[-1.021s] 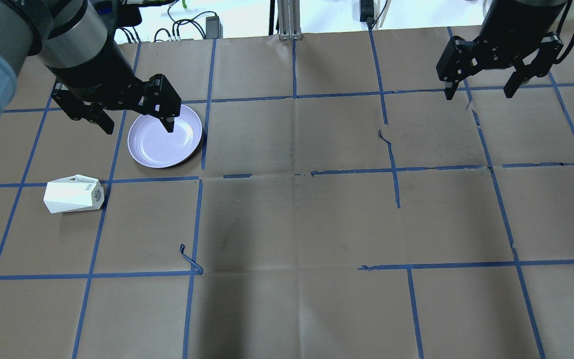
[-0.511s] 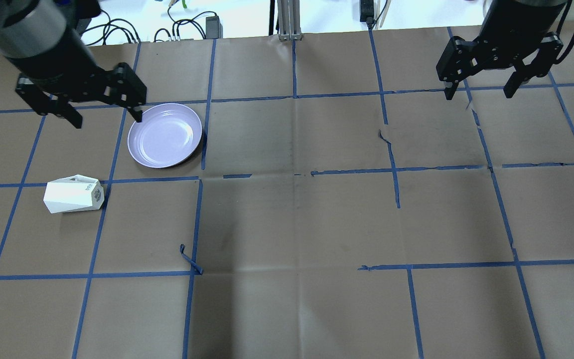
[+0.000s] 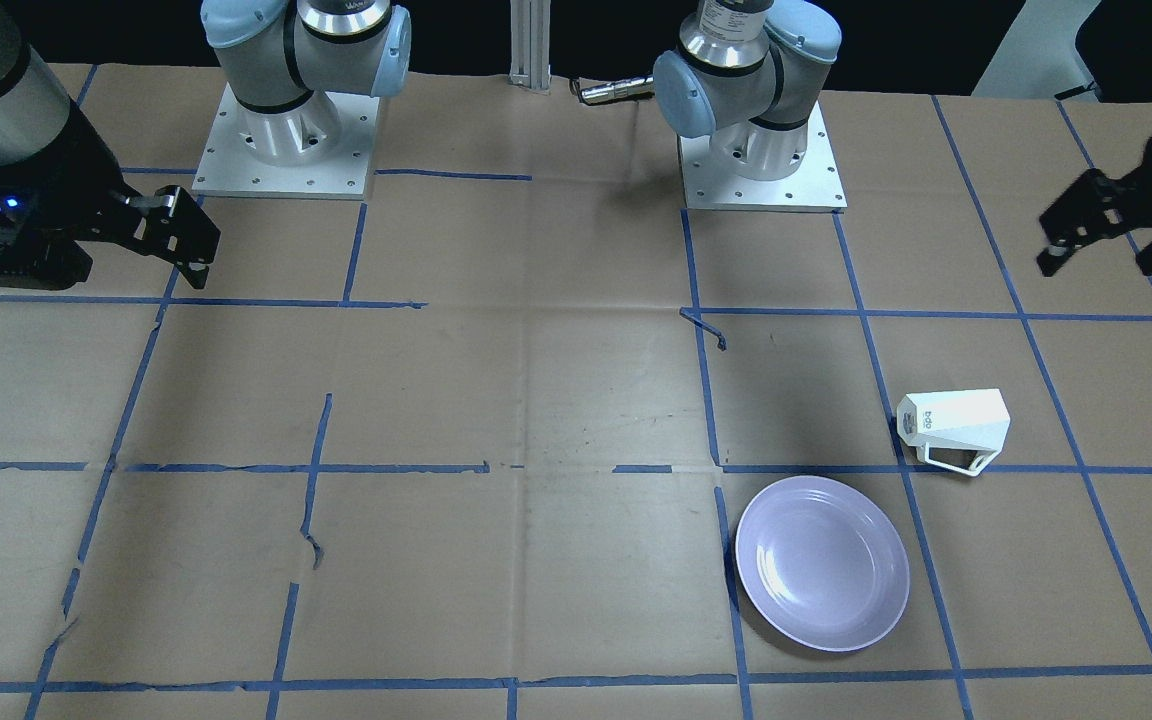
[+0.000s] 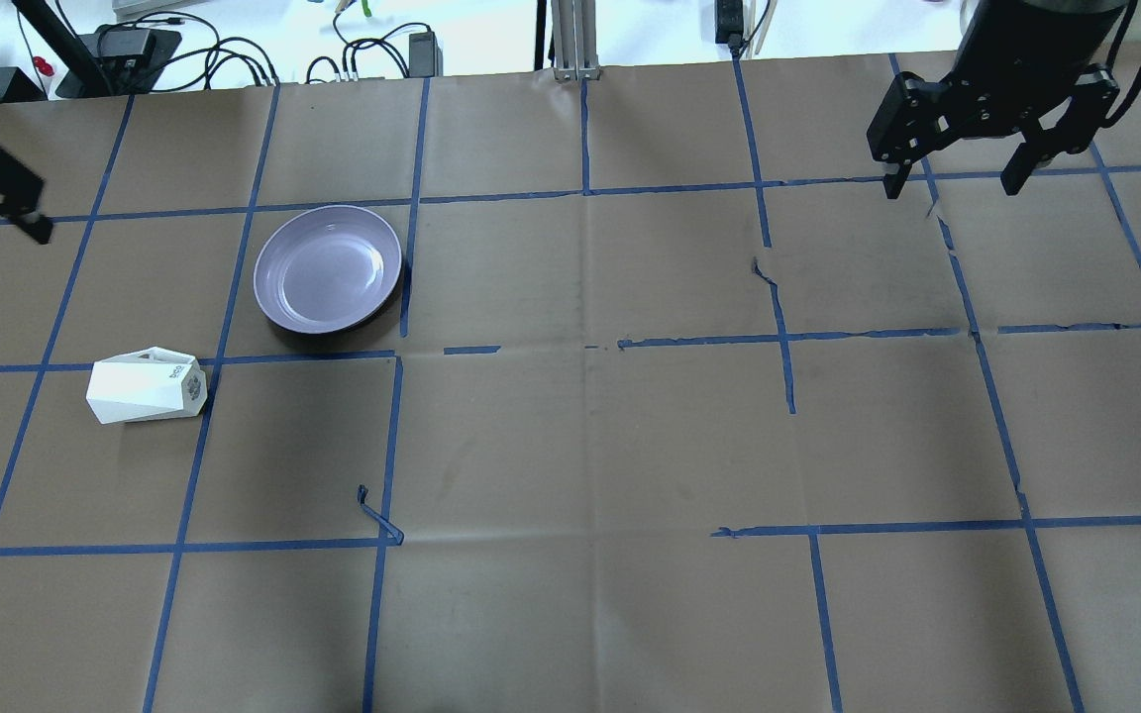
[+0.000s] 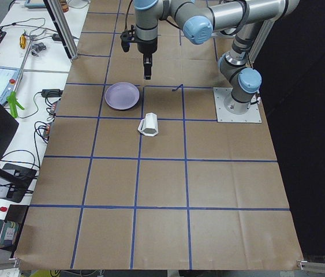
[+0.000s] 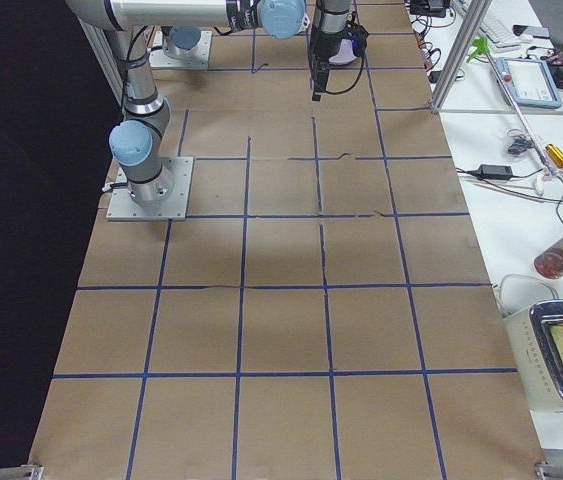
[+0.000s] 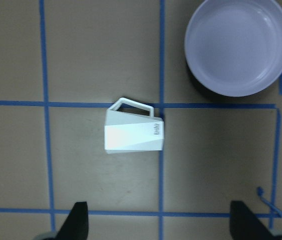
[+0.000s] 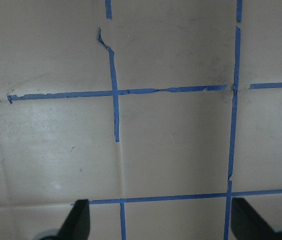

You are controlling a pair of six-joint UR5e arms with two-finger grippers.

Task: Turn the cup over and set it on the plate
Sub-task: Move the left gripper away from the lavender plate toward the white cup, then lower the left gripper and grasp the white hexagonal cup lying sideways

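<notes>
Presently, my left gripper is raised high and pointing straight down, jaws spread wide with nothing between them; in the overhead view it sits at the table's left margin. Likewise raised and pointing down, my right gripper hangs over the far right squares, jaws spread and holding nothing. Below my left wrist camera the cup lies on its side, its lettered base end touching a tape line, its handle pointing away from my base. Beyond it, right way up and apart from it, lies the plate, its rim just beside a tape line. Bare paper shows on every side of the cup and between cup and plate; both lie well in from the table's edges.
</notes>
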